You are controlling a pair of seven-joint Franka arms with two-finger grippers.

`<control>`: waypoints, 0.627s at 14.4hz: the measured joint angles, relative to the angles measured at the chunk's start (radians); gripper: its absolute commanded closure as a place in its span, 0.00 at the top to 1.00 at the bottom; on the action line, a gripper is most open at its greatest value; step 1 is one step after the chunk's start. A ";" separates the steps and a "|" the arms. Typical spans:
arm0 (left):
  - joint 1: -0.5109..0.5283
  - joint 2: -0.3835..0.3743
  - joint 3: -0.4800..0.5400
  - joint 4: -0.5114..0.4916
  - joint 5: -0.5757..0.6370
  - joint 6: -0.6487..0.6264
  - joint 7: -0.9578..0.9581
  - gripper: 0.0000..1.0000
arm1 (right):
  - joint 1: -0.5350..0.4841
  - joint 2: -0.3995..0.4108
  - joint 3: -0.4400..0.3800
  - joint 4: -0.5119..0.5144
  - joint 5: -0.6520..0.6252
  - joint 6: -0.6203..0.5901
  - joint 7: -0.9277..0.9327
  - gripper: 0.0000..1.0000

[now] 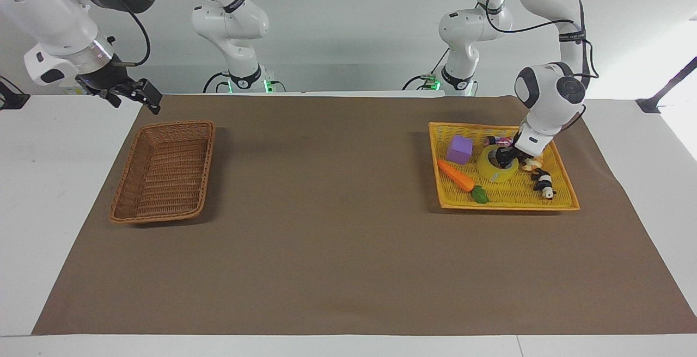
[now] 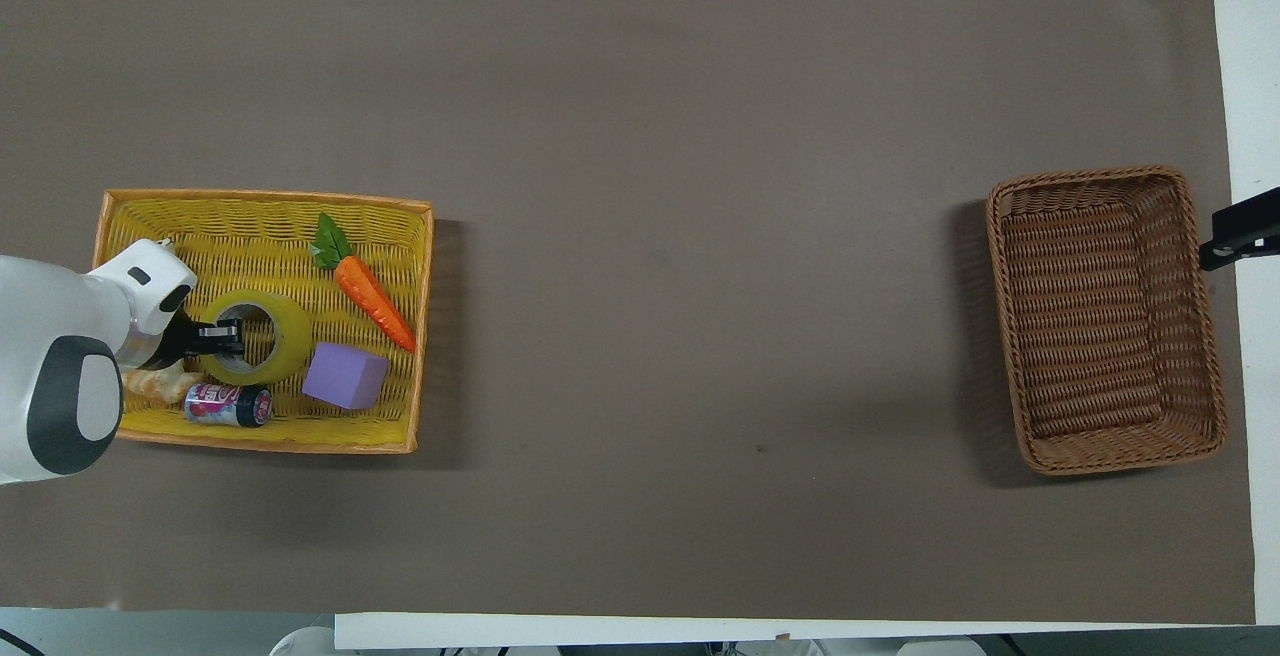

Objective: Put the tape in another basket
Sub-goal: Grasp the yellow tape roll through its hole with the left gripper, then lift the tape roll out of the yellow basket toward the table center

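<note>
The yellow tape roll (image 1: 496,167) lies flat in the yellow-orange tray basket (image 1: 563,200) at the left arm's end of the table; it also shows in the overhead view (image 2: 285,336). My left gripper (image 1: 505,157) is down at the roll, one finger in its core and one outside, closing on the roll's wall (image 2: 218,334). The brown wicker basket (image 1: 202,166) stands empty at the right arm's end (image 2: 1190,236). My right gripper (image 1: 137,104) (image 2: 1238,237) waits open, raised beside the brown basket.
In the tray with the tape lie a purple cube (image 1: 459,148), a toy carrot (image 1: 456,176), a small can (image 2: 228,405), a pale bread-like toy (image 2: 150,384) and a black-and-white toy (image 1: 543,181). Brown mat (image 1: 326,210) between the baskets.
</note>
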 measured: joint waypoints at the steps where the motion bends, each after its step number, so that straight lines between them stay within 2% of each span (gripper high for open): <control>1: -0.001 0.001 -0.004 0.054 0.000 -0.071 0.000 0.00 | 0.000 0.000 0.000 0.000 0.000 0.000 0.000 1.00; 4: -0.013 0.002 -0.010 0.267 -0.011 -0.280 0.000 0.00 | 0.000 0.000 0.000 0.000 0.000 0.000 0.000 1.00; 5: -0.022 0.002 -0.011 0.329 -0.048 -0.326 0.000 0.00 | 0.000 0.000 0.000 0.000 0.000 0.000 0.000 1.00; 9: -0.097 0.005 -0.015 0.462 -0.248 -0.372 -0.030 0.00 | 0.000 0.000 0.000 0.000 0.000 0.000 0.000 1.00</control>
